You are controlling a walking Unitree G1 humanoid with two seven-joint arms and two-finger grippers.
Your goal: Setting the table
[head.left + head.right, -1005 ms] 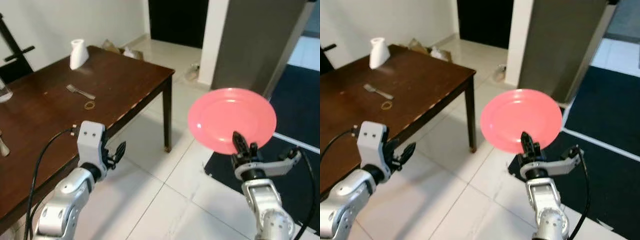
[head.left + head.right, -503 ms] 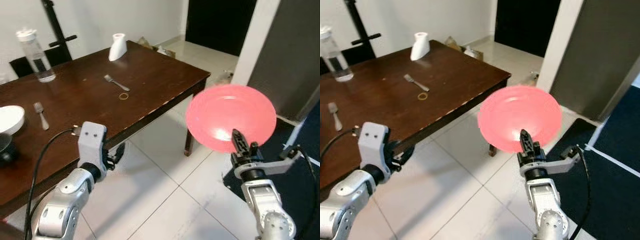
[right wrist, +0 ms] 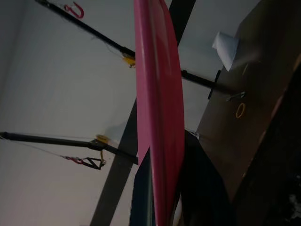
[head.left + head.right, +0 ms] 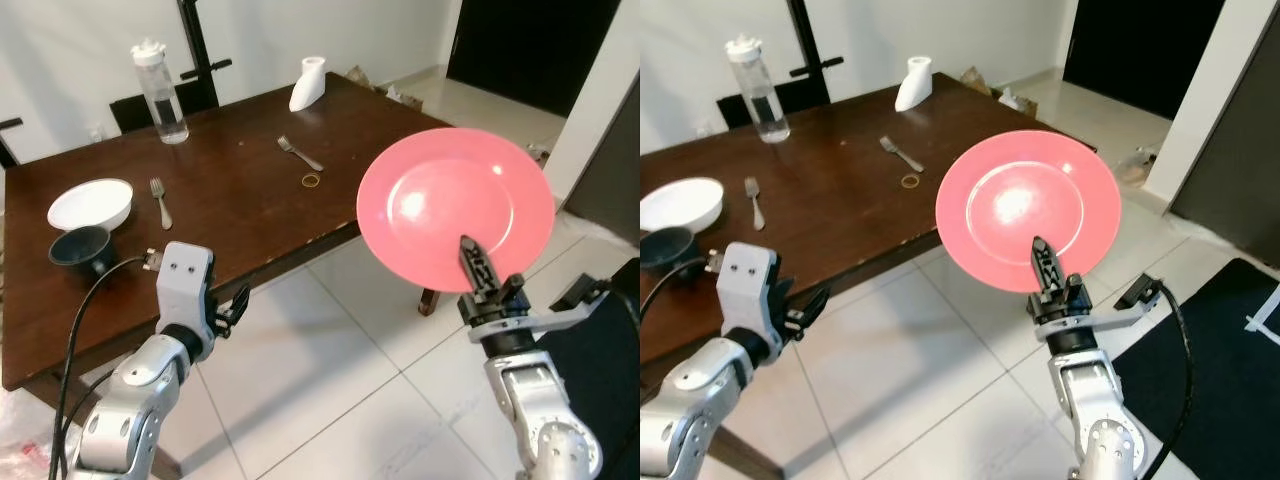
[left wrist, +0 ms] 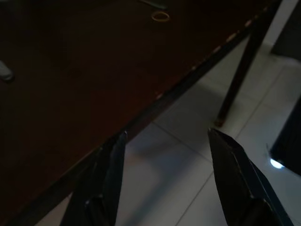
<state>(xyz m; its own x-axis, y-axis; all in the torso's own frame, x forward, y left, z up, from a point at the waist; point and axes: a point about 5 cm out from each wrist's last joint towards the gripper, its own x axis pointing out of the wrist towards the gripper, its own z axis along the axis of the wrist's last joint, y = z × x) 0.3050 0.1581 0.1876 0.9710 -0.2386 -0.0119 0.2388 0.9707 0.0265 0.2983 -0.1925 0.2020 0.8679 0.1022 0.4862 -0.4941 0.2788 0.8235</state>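
Carry step: right end effector [image 4: 482,283] clamps pink plate [image 4: 455,215] upright by lower rim off surface [image 4: 230,200]; left end effector [image 4: 236,305] spread wide w/ nothing in it; next, approach & lay plate flat.

I saw the round pink plate [image 4: 455,210] held upright by its lower rim in my right gripper [image 4: 478,276], face toward me, off the table's [image 4: 230,215] near corner, where a white bowl [image 4: 90,203] and forks [image 4: 159,200] lay.
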